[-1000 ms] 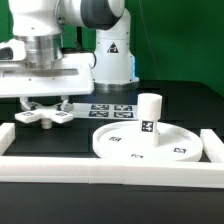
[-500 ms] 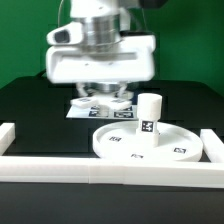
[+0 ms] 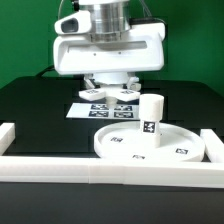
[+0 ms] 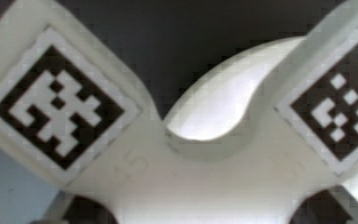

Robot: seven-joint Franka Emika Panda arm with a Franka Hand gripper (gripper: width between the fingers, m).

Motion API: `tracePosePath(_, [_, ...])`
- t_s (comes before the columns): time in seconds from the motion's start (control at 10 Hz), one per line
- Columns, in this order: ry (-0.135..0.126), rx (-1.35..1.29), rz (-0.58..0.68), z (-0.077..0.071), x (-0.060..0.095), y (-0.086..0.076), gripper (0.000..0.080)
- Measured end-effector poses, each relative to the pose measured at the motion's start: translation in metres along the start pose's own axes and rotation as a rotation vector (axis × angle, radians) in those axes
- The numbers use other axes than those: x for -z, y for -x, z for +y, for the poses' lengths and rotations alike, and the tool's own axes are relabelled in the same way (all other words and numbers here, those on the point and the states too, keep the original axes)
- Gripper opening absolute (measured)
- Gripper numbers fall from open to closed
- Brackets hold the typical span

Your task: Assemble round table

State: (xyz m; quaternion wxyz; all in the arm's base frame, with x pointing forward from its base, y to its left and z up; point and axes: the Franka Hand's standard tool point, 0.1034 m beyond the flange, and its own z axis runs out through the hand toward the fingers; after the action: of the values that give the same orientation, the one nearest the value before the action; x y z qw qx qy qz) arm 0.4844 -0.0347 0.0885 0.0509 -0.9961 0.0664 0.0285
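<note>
The large disc (image 3: 135,150) lies flat on the table, and the post (image 3: 150,112) already stands upright on it, apparently seated. The cross-shaped piece (image 3: 108,96) is not yet fitted. The gripper (image 3: 108,88) is clamped on it, off the table, near the post top on the exterior view's left.
</note>
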Motion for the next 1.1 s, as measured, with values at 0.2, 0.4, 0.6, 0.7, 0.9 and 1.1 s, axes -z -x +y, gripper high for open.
tracePosePath(0.2, [-0.029,-0.002,-0.008,-0.025,0.030,-0.009,0.0452])
tracePosePath(0.4, [-0.039,-0.037,0.013,-0.057,0.045,-0.025,0.0452])
tracePosePath(0.6, [-0.041,-0.033,0.012,-0.065,0.043,-0.026,0.0452])
tracePosePath(0.7, [-0.041,-0.035,0.012,-0.064,0.043,-0.026,0.0452])
tracePosePath(0.9, [-0.037,-0.023,0.009,-0.067,0.042,-0.027,0.0452])
tracePosePath(1.1, [-0.031,0.022,0.010,-0.081,0.043,-0.039,0.0452])
